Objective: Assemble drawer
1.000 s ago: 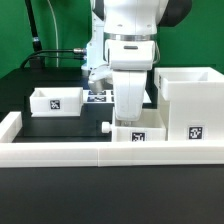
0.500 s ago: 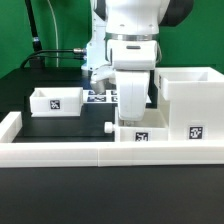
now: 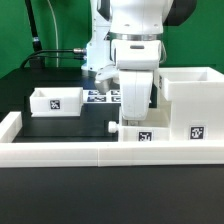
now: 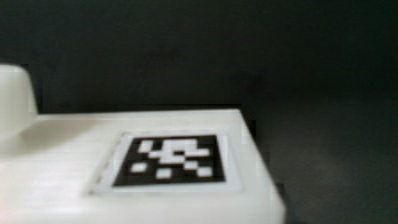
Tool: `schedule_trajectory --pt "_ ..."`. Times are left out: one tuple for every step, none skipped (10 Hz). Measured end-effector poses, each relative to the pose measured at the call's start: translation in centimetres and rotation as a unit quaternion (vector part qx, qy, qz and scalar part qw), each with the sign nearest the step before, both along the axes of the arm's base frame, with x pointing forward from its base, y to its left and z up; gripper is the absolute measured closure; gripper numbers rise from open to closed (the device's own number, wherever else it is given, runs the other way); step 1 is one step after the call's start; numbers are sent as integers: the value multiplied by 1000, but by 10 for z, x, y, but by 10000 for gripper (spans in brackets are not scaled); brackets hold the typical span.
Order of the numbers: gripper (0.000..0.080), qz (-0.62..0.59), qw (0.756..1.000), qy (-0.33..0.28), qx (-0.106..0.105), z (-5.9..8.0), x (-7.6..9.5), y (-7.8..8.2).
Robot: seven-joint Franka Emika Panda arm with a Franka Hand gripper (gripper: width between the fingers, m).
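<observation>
Your gripper (image 3: 134,112) points straight down onto the middle tray (image 3: 140,135). Its fingers are hidden by the hand's own body, so you cannot tell whether they are spread or pinching.

That tray sits on the mat (image 3: 70,125) against the near wall (image 3: 60,150), with its knob (image 3: 110,127) pointing to the exterior view's left. Its right end is just beside the housing (image 3: 190,95), which stands upright at the exterior view's right; contact cannot be judged.

The second tray (image 3: 57,100) lies well apart, at the far left. The marker board (image 3: 103,96) is behind the arm.

Your wrist view gives only a blurred white tagged face (image 4: 173,160) against dark mat.

Compared with half a second ago, the gripper and middle tray have shifted together slightly right, toward the housing. The second tray has stayed put; the housing has shifted slightly right too.
</observation>
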State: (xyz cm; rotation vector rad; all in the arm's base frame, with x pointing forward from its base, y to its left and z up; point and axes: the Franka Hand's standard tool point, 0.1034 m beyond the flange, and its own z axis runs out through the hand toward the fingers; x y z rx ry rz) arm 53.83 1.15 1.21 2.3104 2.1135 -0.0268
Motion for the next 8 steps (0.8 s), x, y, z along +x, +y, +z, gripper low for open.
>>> schedule_trajectory --pt "757 2 1000 0 1 0 -1 3" --pt "757 5 1000 2 1 0 -1 5" --pt "757 6 1000 3 1 0 0 5" --pt "757 10 1000 4 -1 1 0 6" --pt "757 13 1000 4 -2 1 1 5" --pt "757 13 1000 4 -2 1 1 5" --pt "757 12 1000 4 -3 1 1 4" --pt "555 9 1000 3 -3 1 1 4"
